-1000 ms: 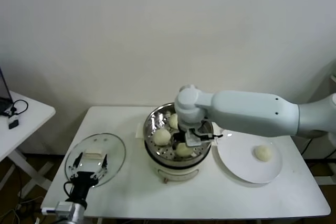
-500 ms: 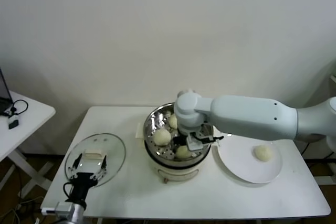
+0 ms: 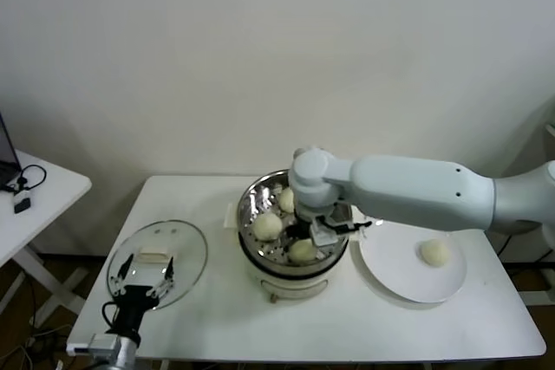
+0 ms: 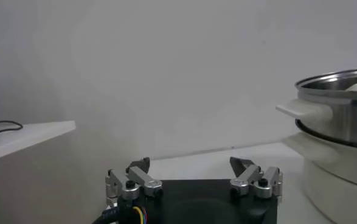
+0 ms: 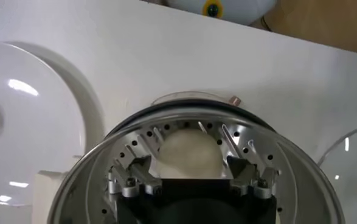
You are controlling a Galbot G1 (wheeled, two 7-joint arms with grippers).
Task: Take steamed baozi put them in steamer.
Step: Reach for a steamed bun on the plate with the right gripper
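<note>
The steamer (image 3: pixel 248 203) stands mid-table and holds three baozi: one at the left (image 3: pixel 267 225), one at the back (image 3: pixel 285 199) and one at the front (image 3: pixel 302 251). A fourth baozi (image 3: pixel 434 253) lies on the white plate (image 3: pixel 390 266) to the right. My right gripper (image 3: pixel 310 233) reaches down into the steamer. In the right wrist view the right gripper (image 5: pixel 189 163) is open, its fingers on either side of the front baozi (image 5: pixel 187 149), which rests on the perforated floor (image 5: pixel 251 152). My left gripper (image 3: pixel 145 268) is open and empty, parked at the front left.
A round glass lid (image 3: pixel 186 249) lies flat on the table left of the steamer, just beyond my left gripper. The left wrist view shows the steamer's steel wall and white handle (image 4: pixel 333 109). A small side table (image 3: pixel 35 188) stands at the far left.
My right gripper has opened slightly wider inside the steamer, over the front baozi. The left arm has not moved.
</note>
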